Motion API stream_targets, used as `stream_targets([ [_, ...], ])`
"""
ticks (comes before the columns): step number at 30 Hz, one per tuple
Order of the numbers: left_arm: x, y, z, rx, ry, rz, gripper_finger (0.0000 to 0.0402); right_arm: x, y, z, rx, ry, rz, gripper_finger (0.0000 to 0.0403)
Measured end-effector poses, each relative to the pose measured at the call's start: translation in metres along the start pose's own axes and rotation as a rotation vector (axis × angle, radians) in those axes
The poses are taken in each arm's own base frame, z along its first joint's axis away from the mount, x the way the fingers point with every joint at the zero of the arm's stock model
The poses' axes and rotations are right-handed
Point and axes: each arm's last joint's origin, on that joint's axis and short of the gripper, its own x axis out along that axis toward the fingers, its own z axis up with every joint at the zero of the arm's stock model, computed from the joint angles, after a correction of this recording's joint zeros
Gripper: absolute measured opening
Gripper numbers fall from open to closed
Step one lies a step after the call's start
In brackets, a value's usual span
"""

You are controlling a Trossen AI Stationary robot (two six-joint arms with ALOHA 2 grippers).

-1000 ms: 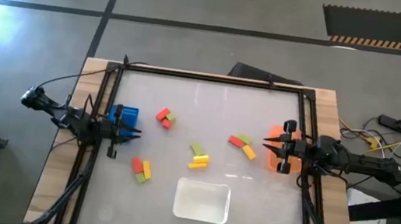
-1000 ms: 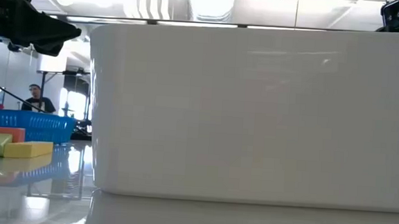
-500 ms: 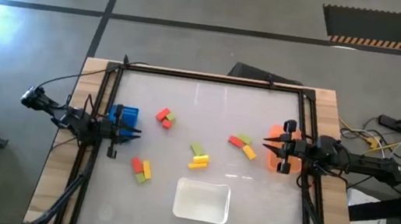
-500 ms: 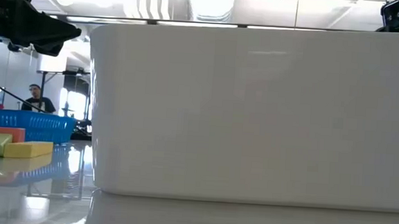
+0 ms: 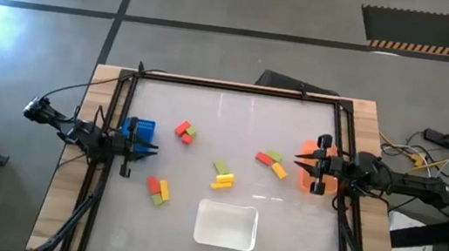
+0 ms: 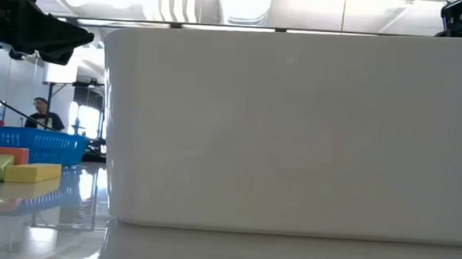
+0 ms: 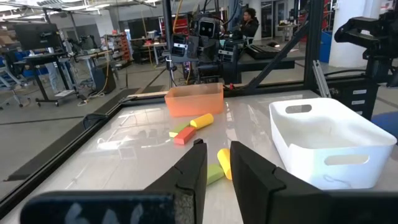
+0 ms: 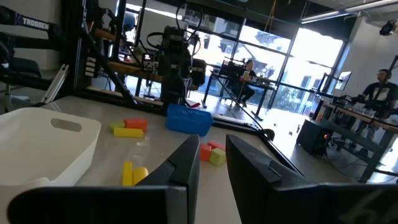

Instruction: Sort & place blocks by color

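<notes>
Small blocks lie flat on the table in loose clusters: red and green (image 5: pixel 184 130), green and yellow (image 5: pixel 222 176), red, green and orange (image 5: pixel 272 161), red, yellow and green (image 5: pixel 158 189). My left gripper (image 5: pixel 153 148) hangs level above the table at the left, beside the blue bin (image 5: pixel 139 129). Its fingers stand slightly apart with nothing between them (image 7: pixel 216 144). My right gripper (image 5: pixel 297 159) hangs level at the right, over the orange bin (image 5: pixel 311 146). It is slightly open too and holds nothing (image 8: pixel 210 140).
A white tray (image 5: pixel 226 225) stands near the table's front edge, in the middle. It fills most of the low view (image 6: pixel 295 133). A black frame runs round the table's edge (image 5: pixel 239 85). People show in the room beyond.
</notes>
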Motion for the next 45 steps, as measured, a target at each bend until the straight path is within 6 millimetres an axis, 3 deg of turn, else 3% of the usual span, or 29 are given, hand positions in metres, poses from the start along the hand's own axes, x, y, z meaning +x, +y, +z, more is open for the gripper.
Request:
stream_targets([
  [13, 0.0, 0.0, 0.0, 0.001, 0.0, 0.0, 0.0054, 0.0, 0.0, 0.0, 0.0, 0.0, 0.0, 0.0068],
  [22, 0.0, 0.0, 0.0, 0.107, -0.002, 0.0, 0.0054, 0.0, 0.0, 0.0, 0.0, 0.0, 0.0, 0.0068],
  [27, 0.0, 0.001, 0.008, 0.072, -0.077, 0.011, 0.0054, 0.0, 0.0, 0.0, 0.001, -0.002, 0.0, 0.0068],
  [36, -0.003, 0.004, 0.031, -0.071, -0.293, 0.036, 0.0054, 0.0, 0.0, 0.0, 0.413, -0.004, 0.01, 0.0068],
  [45, -0.002, 0.005, 0.047, -0.189, -0.441, 0.044, 0.0054, 0.0, -0.001, 0.003, 0.433, -0.033, 0.009, 0.0068],
])
